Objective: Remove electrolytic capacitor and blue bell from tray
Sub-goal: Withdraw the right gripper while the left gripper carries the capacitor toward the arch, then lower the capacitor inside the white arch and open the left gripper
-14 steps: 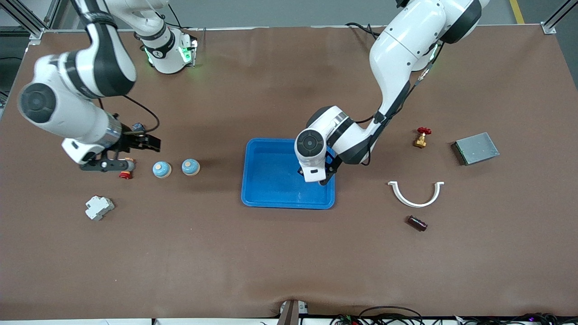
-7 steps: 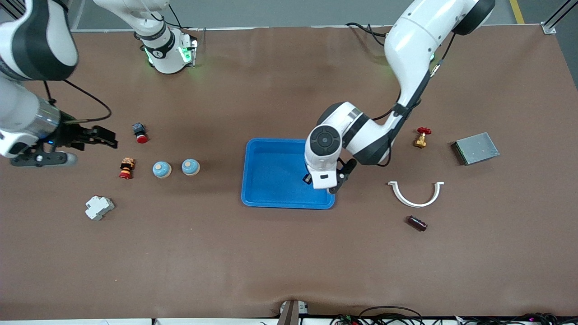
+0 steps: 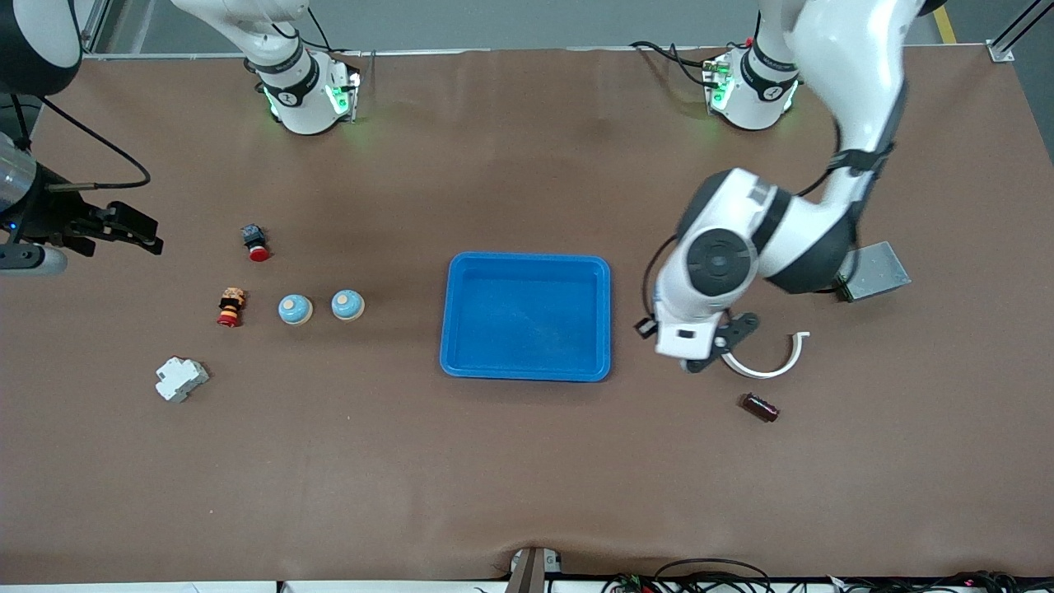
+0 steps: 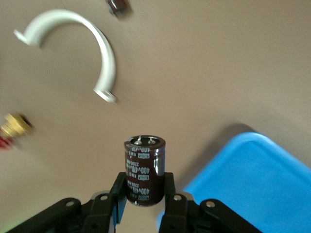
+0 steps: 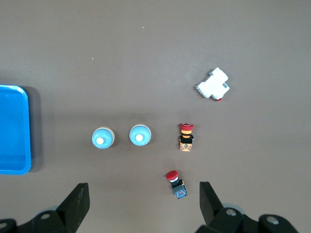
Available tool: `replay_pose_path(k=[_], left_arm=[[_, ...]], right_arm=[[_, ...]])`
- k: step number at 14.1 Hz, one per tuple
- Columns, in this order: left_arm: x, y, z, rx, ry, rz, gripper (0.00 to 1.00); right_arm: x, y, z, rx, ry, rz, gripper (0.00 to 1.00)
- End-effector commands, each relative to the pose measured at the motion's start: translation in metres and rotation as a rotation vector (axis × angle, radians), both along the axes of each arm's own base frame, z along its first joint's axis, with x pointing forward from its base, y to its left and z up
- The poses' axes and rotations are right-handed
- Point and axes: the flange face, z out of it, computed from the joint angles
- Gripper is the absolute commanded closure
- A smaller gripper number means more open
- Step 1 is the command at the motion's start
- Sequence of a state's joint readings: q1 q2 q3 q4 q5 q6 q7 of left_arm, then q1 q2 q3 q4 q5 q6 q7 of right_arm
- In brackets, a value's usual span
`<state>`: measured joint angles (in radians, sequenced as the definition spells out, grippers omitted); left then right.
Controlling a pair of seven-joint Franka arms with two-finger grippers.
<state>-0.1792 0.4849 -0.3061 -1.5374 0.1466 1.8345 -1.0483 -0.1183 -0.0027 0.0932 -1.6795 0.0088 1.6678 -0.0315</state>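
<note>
A dark brown cylindrical capacitor (image 4: 144, 167), marked "400V", is clamped upright in the left gripper (image 4: 144, 196) above bare table beside the blue plastic tray (image 3: 527, 316). The right gripper (image 5: 141, 206) is held spread wide, high above two blue dome bells (image 3: 347, 305).

Two bells (image 3: 295, 310) (image 3: 347, 305), two capacitors (image 4: 144, 169) (image 3: 759, 407), one tray (image 3: 527, 370)

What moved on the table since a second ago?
The left gripper carried the capacitor, pinched in its fingers, away from over the blue tray to above bare table between the tray and the white clip. The right gripper, open and empty, pulled back from the bells toward its end of the table. Bells and tray stayed put.
</note>
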Motion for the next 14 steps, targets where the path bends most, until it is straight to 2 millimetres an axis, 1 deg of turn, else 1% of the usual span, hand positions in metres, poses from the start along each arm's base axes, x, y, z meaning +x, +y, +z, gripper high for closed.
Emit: replay_pose_path(k=[1, 2, 3, 6, 7, 8, 11, 14], left_arm=[[-0.020, 0.064, 0.018, -0.010, 0.019, -0.123, 1.00], [-0.018, 0.086, 0.020, -0.019, 0.026, -0.148, 1.00], [-0.015, 0.108, 0.018, -0.029, 0.035, -0.179, 1.00], [-0.014, 0.171, -0.005, -0.068, 0.023, -0.260, 1.00], [-0.016, 0.182, -0.013, -0.076, 0.009, -0.274, 1.00], [-0.020, 0.188, -0.023, -0.079, 0.005, -0.289, 1.00], [-0.032, 0.186, -0.064, -0.092, -0.047, -0.322, 1.00], [-0.031, 0.182, -0.098, -0.119, -0.065, -0.328, 1.00]], right_arm=[[-0.004, -0.007, 0.010, -0.012, -0.018, -0.033, 0.00], [-0.004, -0.006, 0.011, -0.012, -0.022, -0.057, 0.00], [-0.003, -0.005, 0.011, -0.012, -0.025, -0.073, 0.00], [0.000, -0.005, 0.014, -0.016, -0.056, -0.077, 0.00], [0.001, -0.004, 0.013, -0.018, -0.058, -0.075, 0.00], [0.002, -0.005, 0.012, -0.018, -0.059, -0.075, 0.00], [0.007, -0.007, 0.010, -0.015, -0.077, -0.080, 0.00], [0.008, -0.004, 0.011, -0.009, -0.087, -0.078, 0.00]])
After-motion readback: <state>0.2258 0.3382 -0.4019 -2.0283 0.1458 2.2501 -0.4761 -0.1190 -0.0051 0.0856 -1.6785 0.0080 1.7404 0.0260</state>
